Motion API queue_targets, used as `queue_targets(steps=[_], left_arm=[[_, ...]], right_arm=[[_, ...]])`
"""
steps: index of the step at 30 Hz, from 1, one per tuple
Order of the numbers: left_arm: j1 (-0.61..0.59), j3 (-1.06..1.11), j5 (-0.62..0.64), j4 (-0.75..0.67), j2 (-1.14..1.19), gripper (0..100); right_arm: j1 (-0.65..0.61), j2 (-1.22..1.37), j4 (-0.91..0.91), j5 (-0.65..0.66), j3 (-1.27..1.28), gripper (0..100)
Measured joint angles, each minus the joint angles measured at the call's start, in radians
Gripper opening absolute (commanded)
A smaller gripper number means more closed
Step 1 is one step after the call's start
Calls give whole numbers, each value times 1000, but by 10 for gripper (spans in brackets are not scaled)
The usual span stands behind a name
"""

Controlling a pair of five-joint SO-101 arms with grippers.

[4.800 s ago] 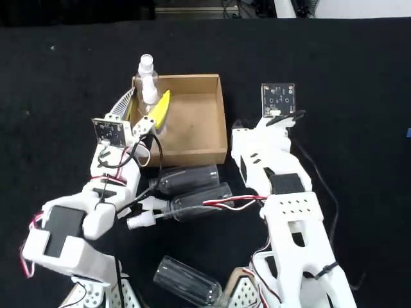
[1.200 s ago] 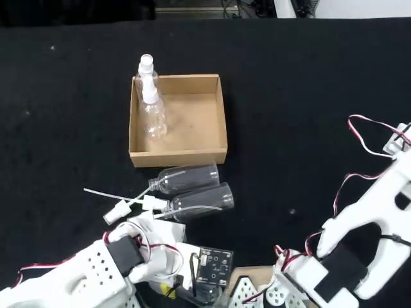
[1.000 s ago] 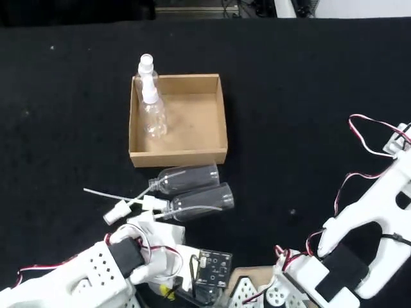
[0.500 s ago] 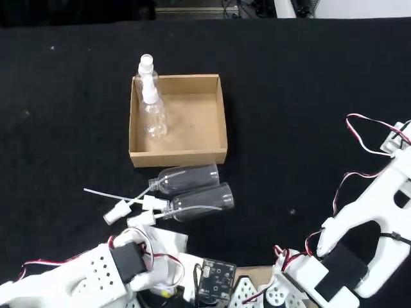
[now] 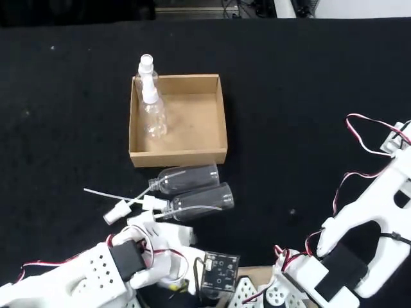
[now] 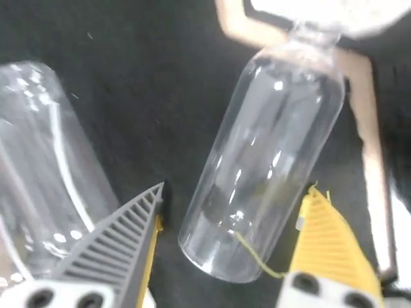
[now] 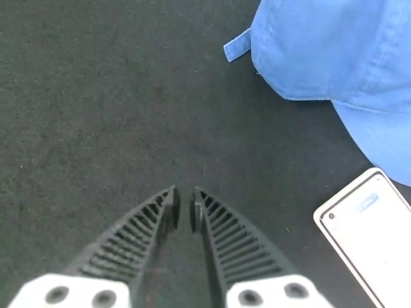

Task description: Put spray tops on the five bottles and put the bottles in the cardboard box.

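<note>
Left claw: spread apart, straddling base of clear plastic bottle without gripping.
Right claw: tips together, empty, over black table.
Brown cardboard box: well beyond left claw.

The cloth-covered tabletop is plain black. The square cardboard box is brown, and the clear plastic bottle in it carries a white spray top. The left pincer pairs a ribbed grey finger with a yellow finger. The right pincer is ribbed dark grey. The fabric cap is blue.
</note>
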Motion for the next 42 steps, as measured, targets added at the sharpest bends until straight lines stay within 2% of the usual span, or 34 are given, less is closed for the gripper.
queue_targets(steps=[9,13,18,24,28,34,38,42], left_arm=[[0,5,0,-35,0,300],[0,26,2,-28,0,207],[2,-9,3,72,-2,105],[-11,-97,3,222,-2,123],[-78,-117,3,276,-2,134],[-132,-117,3,284,-2,327],[-133,-166,3,284,-2,303],[-86,-221,-41,284,-2,287]], right_arm=[[0,0,0,0,0,15],[0,0,0,0,0,15],[0,0,0,0,0,15],[0,0,0,0,0,15],[0,0,0,0,0,15],[0,0,0,0,0,15],[0,0,0,0,0,15],[0,0,0,0,0,15]])
